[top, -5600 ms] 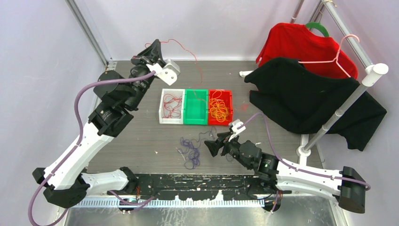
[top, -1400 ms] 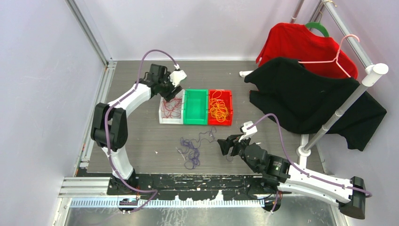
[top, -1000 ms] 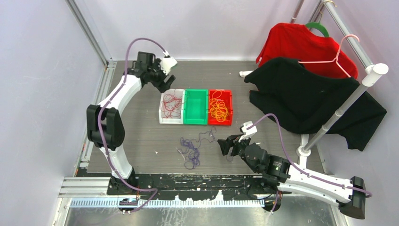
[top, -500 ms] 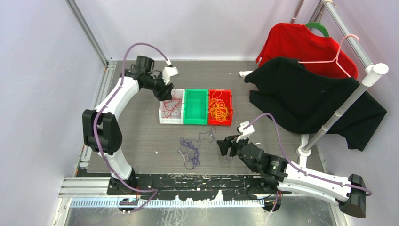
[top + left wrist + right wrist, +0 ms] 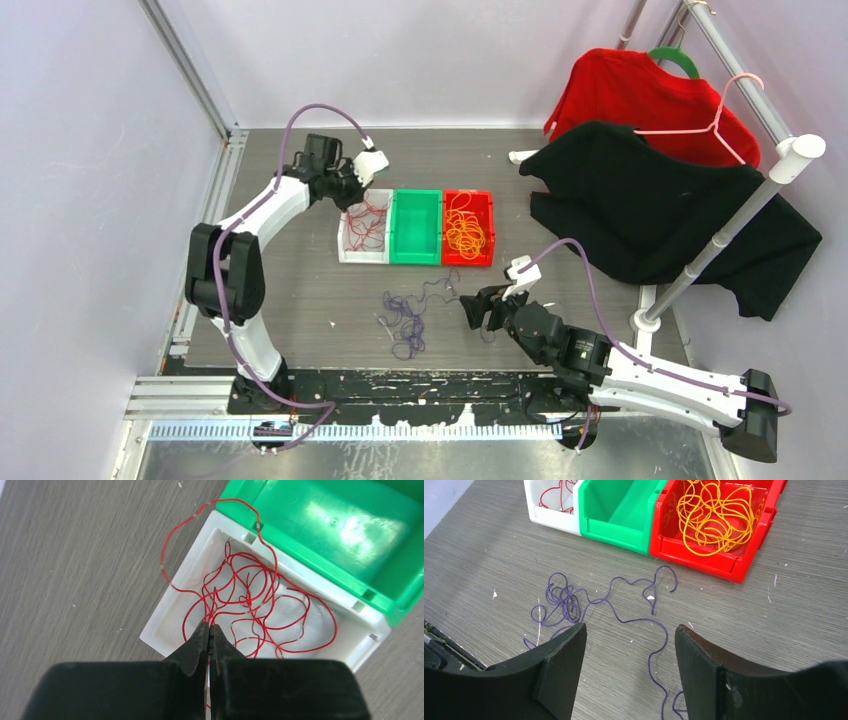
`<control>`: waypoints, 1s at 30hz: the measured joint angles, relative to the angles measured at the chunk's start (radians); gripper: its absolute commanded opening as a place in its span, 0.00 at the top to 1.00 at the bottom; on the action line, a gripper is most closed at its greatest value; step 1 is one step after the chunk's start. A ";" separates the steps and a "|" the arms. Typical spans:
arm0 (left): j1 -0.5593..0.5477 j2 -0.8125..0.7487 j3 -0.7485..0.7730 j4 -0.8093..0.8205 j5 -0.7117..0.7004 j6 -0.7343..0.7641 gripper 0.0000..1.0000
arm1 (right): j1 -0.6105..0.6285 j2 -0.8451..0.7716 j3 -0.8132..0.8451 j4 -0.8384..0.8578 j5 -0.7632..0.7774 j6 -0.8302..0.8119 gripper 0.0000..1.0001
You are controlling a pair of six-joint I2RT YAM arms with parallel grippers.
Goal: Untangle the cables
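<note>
Cables, three colours, each lying apart from the others.
- Red cable (image 5: pixel 248 600): loose tangle inside the white bin (image 5: pixel 157 627). One loop arcs out over the bin's rim, above the table and the corner of the green bin (image 5: pixel 320 525).
- Orange-yellow cable (image 5: pixel 714 520): coiled heap in the red bin (image 5: pixel 704 560).
- Purple cable (image 5: pixel 564 602): on the bare table (image 5: pixel 300 290), on the near side of the bins. Small knotted clump at one end; a wavy tail trails off toward the right arm and passes under the span of its fingers in the right wrist view.

Bins stand in a row, touching: white, green, red, from left to right in the top view.

Left gripper (image 5: pixel 209 626): poised over the far edge of the white bin, jaws pressed together. Red strands run right up to the tips. Cannot tell whether one is pinched between them.

Right gripper (image 5: pixel 629 630): low over the table, just beside the purple tail, jaws standing well apart, nothing between them. Not touching the cable as far as the view shows.

Far right of the table: black garment (image 5: pixel 660 210) draped over a rack pole (image 5: pixel 720 245), red garment (image 5: pixel 640 95) behind it, pink hanger (image 5: pixel 715 120) on top.
</note>
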 measured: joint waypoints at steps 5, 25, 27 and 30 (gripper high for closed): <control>-0.003 0.028 -0.054 0.055 -0.047 -0.009 1.00 | 0.000 0.004 0.004 -0.001 0.000 0.000 0.31; -0.128 0.089 -0.224 0.268 -0.229 -0.066 1.00 | 0.000 0.000 0.004 -0.001 0.001 0.003 0.32; -0.130 0.089 -0.225 0.266 -0.235 -0.079 0.94 | 0.000 -0.004 0.004 -0.001 0.001 0.003 0.32; -0.126 0.089 -0.217 0.247 -0.238 -0.092 0.70 | 0.000 -0.007 0.004 -0.002 0.001 0.003 0.32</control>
